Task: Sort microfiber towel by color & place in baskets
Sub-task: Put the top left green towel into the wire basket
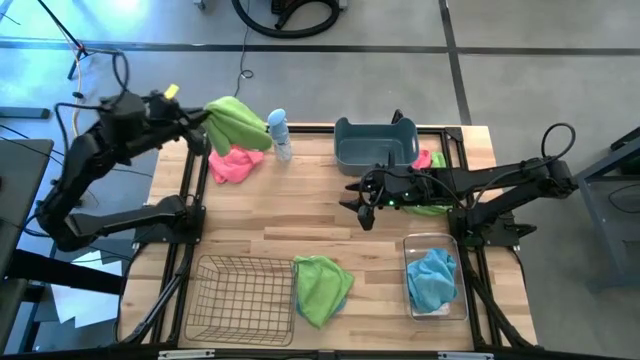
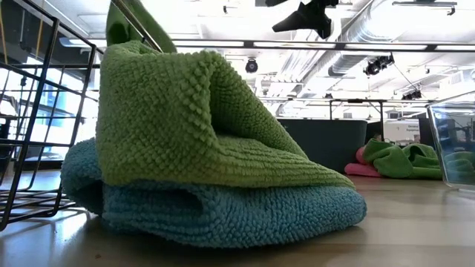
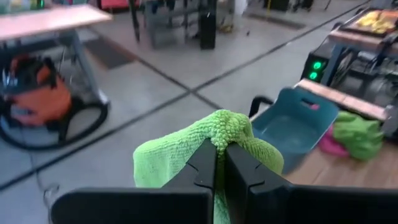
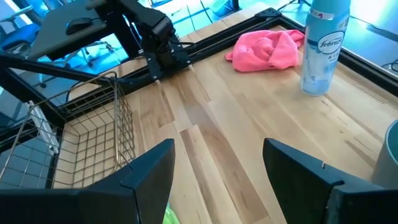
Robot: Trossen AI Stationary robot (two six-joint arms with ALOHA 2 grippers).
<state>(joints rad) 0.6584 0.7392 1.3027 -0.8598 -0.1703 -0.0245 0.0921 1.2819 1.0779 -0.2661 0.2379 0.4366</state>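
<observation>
My left gripper (image 1: 207, 120) is raised over the table's far left corner, shut on a lime-green towel (image 1: 240, 122). A pink towel (image 1: 234, 165) lies below it on the table. My right gripper (image 1: 360, 200) hovers open over the table's middle, touching nothing. The blue-grey tub (image 1: 375, 143) stands at the far edge with green and pink towels (image 1: 432, 160) beside it. The wire basket (image 1: 240, 297) sits near left. A green towel on a blue one (image 1: 322, 287) lies at the near edge. The clear bin (image 1: 434, 275) holds a blue towel. My left gripper pinches a bunched fold of the lime-green towel (image 3: 225, 129) between its two fingers (image 3: 202, 163), which are closed tight together. The towel is lifted clear of the table and hangs loosely around and below the fingertips; how many layers are caught cannot be told.
A spray bottle (image 1: 280, 133) stands upright at the far edge, just right of the hanging green towel. Black frame rails run along the table's left and right sides. Bare wood lies between the pink towel and the wire basket.
</observation>
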